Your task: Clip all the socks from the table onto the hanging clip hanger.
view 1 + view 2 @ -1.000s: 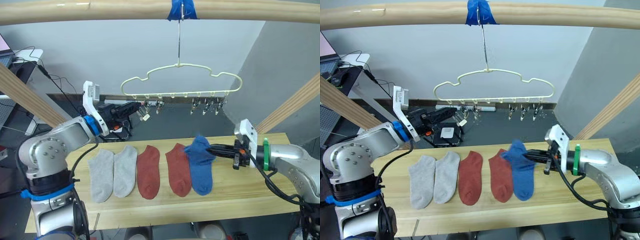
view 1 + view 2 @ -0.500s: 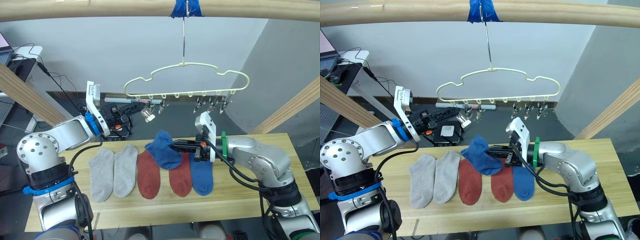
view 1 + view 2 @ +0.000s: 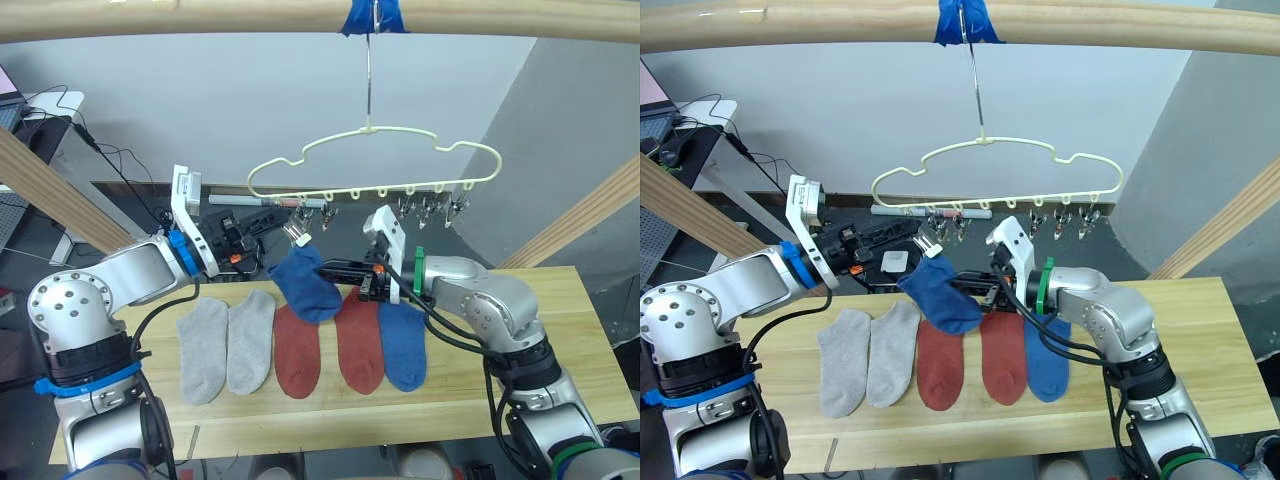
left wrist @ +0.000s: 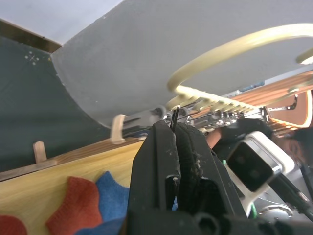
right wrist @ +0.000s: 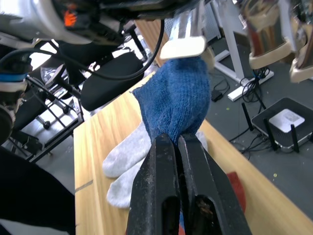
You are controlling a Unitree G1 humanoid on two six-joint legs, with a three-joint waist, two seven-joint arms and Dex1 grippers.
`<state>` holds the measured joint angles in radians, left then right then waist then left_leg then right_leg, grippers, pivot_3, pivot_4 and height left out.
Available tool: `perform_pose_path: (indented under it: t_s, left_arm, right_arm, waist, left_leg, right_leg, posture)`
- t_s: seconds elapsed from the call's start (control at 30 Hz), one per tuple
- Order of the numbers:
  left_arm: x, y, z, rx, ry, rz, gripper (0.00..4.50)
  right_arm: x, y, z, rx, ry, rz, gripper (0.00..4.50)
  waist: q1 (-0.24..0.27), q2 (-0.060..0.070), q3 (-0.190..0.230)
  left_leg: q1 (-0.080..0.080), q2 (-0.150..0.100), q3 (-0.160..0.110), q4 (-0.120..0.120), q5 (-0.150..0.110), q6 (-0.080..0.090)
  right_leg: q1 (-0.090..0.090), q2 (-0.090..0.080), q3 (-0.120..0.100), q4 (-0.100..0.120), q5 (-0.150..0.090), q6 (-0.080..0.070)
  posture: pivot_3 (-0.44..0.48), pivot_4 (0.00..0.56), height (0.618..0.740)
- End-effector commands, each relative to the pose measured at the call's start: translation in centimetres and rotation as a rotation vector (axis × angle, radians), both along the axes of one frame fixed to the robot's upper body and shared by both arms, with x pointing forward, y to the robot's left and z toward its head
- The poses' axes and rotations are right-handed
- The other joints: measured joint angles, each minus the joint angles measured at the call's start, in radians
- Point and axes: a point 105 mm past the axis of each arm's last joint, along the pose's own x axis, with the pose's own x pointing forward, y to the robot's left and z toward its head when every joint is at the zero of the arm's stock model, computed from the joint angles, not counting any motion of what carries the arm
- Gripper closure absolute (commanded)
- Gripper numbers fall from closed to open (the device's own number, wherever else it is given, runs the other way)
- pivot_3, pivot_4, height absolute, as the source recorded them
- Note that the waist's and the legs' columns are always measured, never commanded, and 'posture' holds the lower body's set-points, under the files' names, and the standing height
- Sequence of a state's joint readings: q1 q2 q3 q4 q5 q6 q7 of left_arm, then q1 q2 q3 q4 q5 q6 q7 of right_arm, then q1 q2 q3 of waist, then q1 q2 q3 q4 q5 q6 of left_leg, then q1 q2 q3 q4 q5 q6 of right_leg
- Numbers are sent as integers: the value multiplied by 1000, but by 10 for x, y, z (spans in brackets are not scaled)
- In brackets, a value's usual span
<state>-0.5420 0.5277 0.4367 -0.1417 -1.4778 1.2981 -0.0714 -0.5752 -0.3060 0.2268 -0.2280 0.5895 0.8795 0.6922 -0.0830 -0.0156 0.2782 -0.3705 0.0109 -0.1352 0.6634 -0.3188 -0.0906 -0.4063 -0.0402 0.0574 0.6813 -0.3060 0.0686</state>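
Right eye view: a blue sock [image 3: 937, 292] is held in the air by the right gripper [image 3: 985, 291], its upper edge just below the leftmost clip [image 3: 926, 243] of the clip hanger [image 3: 995, 168].

Right gripper: fingers pressed together on the blue knit, as seen in the right wrist view; the sock hangs free of the table [image 3: 1200, 345].

Left gripper [image 3: 902, 229]: fingers closed on a thin metal part of the leftmost clip, as seen in the left wrist view. Whether the clip's mouth is held open by this cannot be told.

Socks remaining: five lie flat in a row on the table: two grey socks [image 3: 868, 352], two red socks [image 3: 971, 360], and a second blue sock [image 3: 1045, 360] at the right end.

Hanger: hung by its hook from a wooden beam [image 3: 940, 22]; no sock is clipped yet.

Step in hand (judged): the sock's edge is being presented to the clip.

Technique: the clip should be squeezed fully open and kept steady, since the hanger swings freely. The sock's edge should be pushed well into the mouth before the clip is released. The right gripper's hold should be let go only after the clip is seen to bite.

Risk: a shallow bite may let the sock slip out.
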Motion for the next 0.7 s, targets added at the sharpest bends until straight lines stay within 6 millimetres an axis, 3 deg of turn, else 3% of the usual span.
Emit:
perform_pose_path:
  t_s: [0.03,0.5,0.7]
  left_arm:
    - [-6,-3,8,3,-43,-22,4500]
    - [-7,-5,10,34,-101,-13,4500]
    - [-11,-7,13,23,-121,-37,2669]
  right_arm:
    - [1,2,17,32,-63,16,4484]
    - [1,4,28,69,-61,23,4484]
    - [5,5,26,63,-64,2,4500]
  waist:
    - [0,0,0]
    - [0,0,0]
    - [0,0,0]
  left_leg:
    - [0,0,0,0,0,0]
    - [-1,0,0,0,0,0]
    - [-1,0,0,-1,0,0]
  right_leg:
    - [0,0,0,0,0,0]
    - [-1,0,0,0,0,0]
    - [-1,0,0,0,0,0]
  posture:
    - [-50,291,740]
    - [-55,294,740]
    - [-49,294,740]
